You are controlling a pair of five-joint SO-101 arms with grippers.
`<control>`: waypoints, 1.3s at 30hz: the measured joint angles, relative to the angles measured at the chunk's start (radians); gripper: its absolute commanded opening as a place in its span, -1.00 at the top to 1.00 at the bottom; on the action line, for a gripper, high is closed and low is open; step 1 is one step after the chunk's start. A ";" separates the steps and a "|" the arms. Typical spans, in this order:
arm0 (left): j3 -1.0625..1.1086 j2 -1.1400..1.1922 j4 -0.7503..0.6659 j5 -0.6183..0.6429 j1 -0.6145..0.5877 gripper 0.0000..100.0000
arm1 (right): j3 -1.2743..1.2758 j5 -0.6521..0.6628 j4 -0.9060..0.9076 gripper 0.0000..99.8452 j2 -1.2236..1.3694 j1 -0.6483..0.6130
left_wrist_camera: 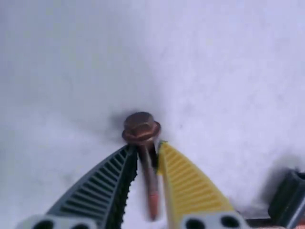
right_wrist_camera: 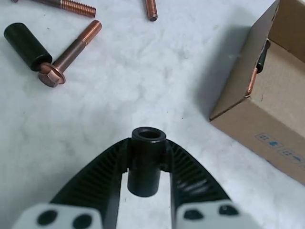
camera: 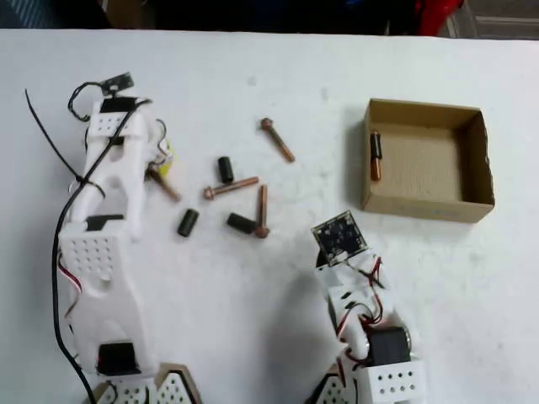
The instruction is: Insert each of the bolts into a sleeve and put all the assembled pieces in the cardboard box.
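Cardboard box at two o'clock is holding one assembled piece. Left tool is gripping a bolt, right tool a sleeve; three loose pairs are waiting.

left gripper: clamped on bolt, stretched far forward | right gripper: clamped on sleeve, drawn back

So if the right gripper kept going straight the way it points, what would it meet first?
Likely bare table just beyond the right gripper and the sleeve it holds. Farther along that line lies the threaded end of a loose bolt, though depth is unclear.
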 measured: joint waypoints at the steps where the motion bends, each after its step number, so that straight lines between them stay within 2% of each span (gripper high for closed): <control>1: 0.000 0.000 -0.006 -0.002 0.000 0.90 | 0.000 0.000 0.000 0.96 0.000 0.000; 17: 0.000 0.000 -0.017 -0.015 0.000 0.88 | 0.000 0.000 0.000 0.96 0.000 0.000; 29: 0.000 0.000 -0.018 -0.440 0.021 0.89 | 0.000 0.000 0.000 0.96 0.000 0.000; 33: 0.000 0.000 -0.018 -0.517 0.029 0.89 | 0.000 0.000 0.000 0.96 0.000 0.000; 39: 0.000 0.000 0.002 -0.535 0.040 0.94 | 0.000 0.000 0.000 0.96 0.000 0.000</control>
